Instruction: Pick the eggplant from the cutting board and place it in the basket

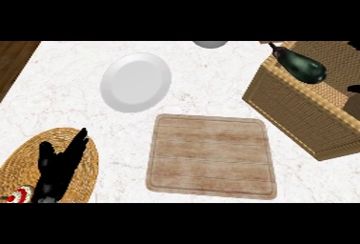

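The left hand (60, 167) rests open over the woven mat (21, 162) at the near left, fingers straight, holding nothing. Beyond the cutting board (211, 157) and white plate (135, 82), the eggplant (301, 64) lies tilted in the basket's (295, 109) open top, far right. Only a black scrap of the right hand (354, 88) shows there, so I can't tell its state

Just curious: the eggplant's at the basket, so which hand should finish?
Right. The eggplant lies at the basket on the right; the left hand rests far away over the woven mat.
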Motion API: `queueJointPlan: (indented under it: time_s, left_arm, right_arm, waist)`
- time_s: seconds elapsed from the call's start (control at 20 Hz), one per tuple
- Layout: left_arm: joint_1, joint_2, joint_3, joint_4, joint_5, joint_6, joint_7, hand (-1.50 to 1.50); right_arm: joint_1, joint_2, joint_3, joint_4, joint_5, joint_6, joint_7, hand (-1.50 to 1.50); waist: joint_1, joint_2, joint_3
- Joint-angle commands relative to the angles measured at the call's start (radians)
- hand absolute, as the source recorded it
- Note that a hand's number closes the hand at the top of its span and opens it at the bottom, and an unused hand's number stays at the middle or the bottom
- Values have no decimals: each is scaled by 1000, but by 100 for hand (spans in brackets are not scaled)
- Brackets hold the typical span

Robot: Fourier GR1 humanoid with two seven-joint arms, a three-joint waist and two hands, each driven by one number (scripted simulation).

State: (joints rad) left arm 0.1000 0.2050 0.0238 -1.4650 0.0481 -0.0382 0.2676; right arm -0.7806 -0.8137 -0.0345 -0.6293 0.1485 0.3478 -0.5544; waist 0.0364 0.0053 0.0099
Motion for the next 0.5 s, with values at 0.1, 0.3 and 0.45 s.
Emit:
queueJointPlan:
  time_s: [0.1, 0.3, 0.45]
  left_arm:
    - [24, -47, -44, 5, -35, 31, 54, 0]
    - [-17, -36, -15, 62, -27, 21, 31, 0]
    - [-42, -58, -22, 52, -21, 34, 59, 0]
  right_arm:
    - [-111, -24, -57, 186, 6, 40, -75, -150]
    - [-163, -38, -107, 292, -21, 71, -54, -150]
    - [-183, -124, -156, 357, -50, 126, -39, -150]
  waist:
    - [0, 6, -8]
    - [2, 11, -8]
    - [3, 15, -7]
